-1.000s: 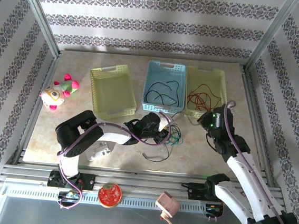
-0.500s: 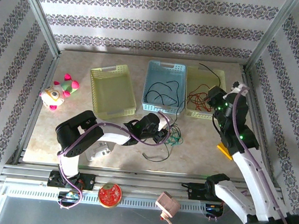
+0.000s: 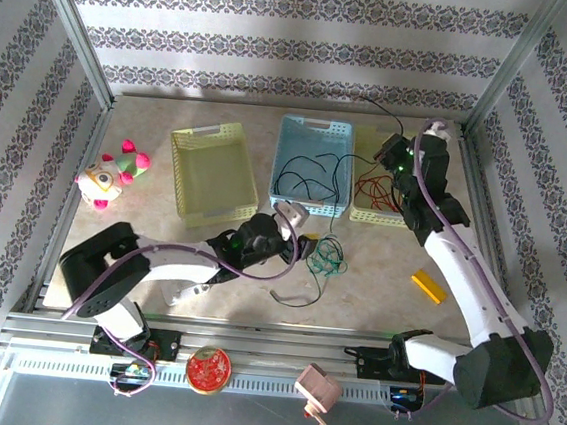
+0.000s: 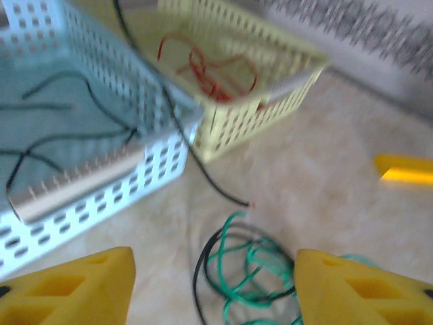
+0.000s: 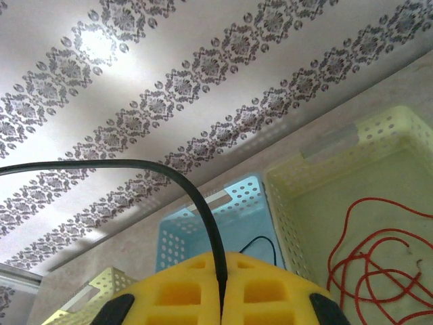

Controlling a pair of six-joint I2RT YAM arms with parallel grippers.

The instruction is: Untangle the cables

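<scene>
One black cable [image 5: 203,203] sits clamped in the right pincer [image 5: 220,298].

Bright, even light throughout, though the left wrist view is smeared (motion blur).

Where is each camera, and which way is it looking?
Top external: above, behind the arms, looking down on the table; both arms show.
Left wrist: low, facing the blue basket and green cable; open left gripper shows.
Right wrist: tilted toward the back wall; right gripper shut on the black cable.
Both wrist views share the blue basket and yellow basket with red cable.
</scene>
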